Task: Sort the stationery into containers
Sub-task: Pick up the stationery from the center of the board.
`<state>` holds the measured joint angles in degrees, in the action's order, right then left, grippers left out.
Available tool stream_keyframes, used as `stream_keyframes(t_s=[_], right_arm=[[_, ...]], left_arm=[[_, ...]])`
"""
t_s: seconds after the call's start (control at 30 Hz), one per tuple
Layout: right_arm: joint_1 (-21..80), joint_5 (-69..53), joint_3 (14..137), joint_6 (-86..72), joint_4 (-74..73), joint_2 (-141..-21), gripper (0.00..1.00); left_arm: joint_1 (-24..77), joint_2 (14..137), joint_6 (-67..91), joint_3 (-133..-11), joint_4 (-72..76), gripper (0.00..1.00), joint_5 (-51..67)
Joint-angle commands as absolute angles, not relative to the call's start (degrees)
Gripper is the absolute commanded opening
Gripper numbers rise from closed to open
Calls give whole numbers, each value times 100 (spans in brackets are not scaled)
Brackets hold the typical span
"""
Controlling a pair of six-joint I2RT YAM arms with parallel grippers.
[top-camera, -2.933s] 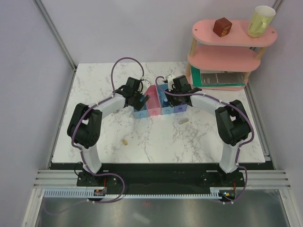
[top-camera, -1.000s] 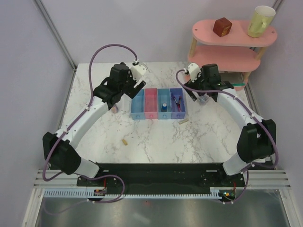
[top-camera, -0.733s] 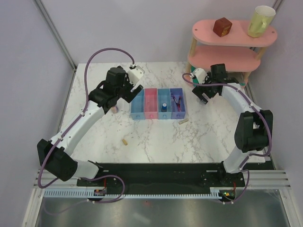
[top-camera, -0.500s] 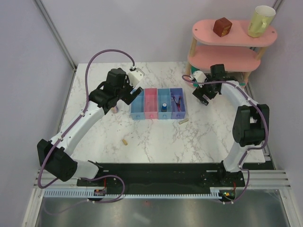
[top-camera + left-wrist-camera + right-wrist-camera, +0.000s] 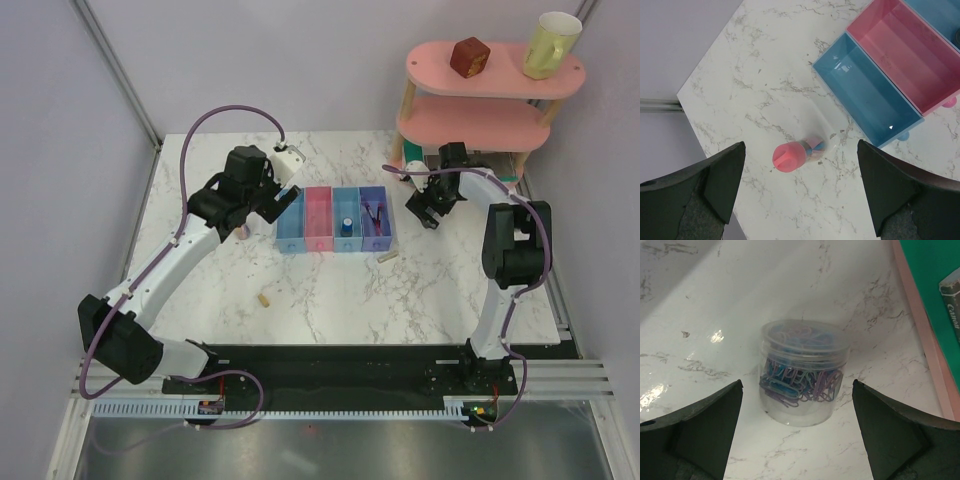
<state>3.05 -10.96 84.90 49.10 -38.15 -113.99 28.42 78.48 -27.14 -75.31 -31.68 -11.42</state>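
Note:
The containers (image 5: 338, 220) are a row of joined bins: light blue, pink (image 5: 905, 55), light blue, purple-blue. A tiny blue cylinder (image 5: 346, 226) stands in the third bin and a thin red pen (image 5: 376, 213) lies in the fourth. A pink-capped cylinder (image 5: 790, 155) lies on the marble left of the bins, well below my open left gripper (image 5: 801, 147), untouched. A clear round tub (image 5: 802, 372) of paper clips stands between the fingers of my open right gripper (image 5: 797, 385), apart from both. Two beige pieces (image 5: 264, 298) (image 5: 387, 257) lie on the table.
A pink tiered shelf (image 5: 480, 120) stands at the back right with a brown cube (image 5: 468, 57) and a yellow mug (image 5: 550, 45) on top. Its base and a green item (image 5: 935, 290) lie just right of the tub. The table's left edge (image 5: 685, 100) is near the pink cylinder.
The right arm has folded back toward the shelf and its gripper has come down around the clear tub. The left gripper has settled over the pink cylinder and barely moved in the last half second.

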Motion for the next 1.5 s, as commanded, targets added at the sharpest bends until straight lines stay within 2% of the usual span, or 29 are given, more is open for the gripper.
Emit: stream_keyframes(t_s=[0.0, 0.23, 0.27, 0.43, 0.57, 0.63, 0.87, 1.1, 1.23, 1.47], right_arm=[[272, -1336, 8859, 5001, -3709, -11557, 97], [264, -1309, 8842, 4966, -3525, -11760, 89], [272, -1310, 8816, 4957, -3481, -11768, 83], [272, -1292, 8544, 4904, -3428, -11620, 69], [281, -1380, 8122, 4834, -3323, -11137, 46], [273, -1432, 7850, 4746, -3252, -10743, 43], [377, -1547, 6900, 4755, -3120, -9099, 30], [720, -1319, 6127, 4887, -3182, -7086, 23], [966, -1222, 6091, 4913, -3331, -5980, 18], [1397, -897, 6117, 4851, -3270, -5169, 16]], left_arm=[[2865, 7725, -2883, -7603, -3243, 100, -1063], [2874, 7787, -2865, -7664, -3269, 100, -1028], [2874, 7796, -2865, -7690, -3278, 100, -1028], [2874, 7778, -2839, -7761, -3331, 100, -993], [2900, 7761, -2822, -7866, -3454, 100, -731], [2900, 7787, -2769, -7980, -3699, 100, -511], [2909, 8138, -2207, -8761, -4587, 100, 1727], [2900, 8788, -1688, -9430, -4693, 100, 3277], [2900, 9516, -1547, -9922, -4737, 100, 4208], [2900, 10834, -845, -11433, -4764, 94, 6210]])
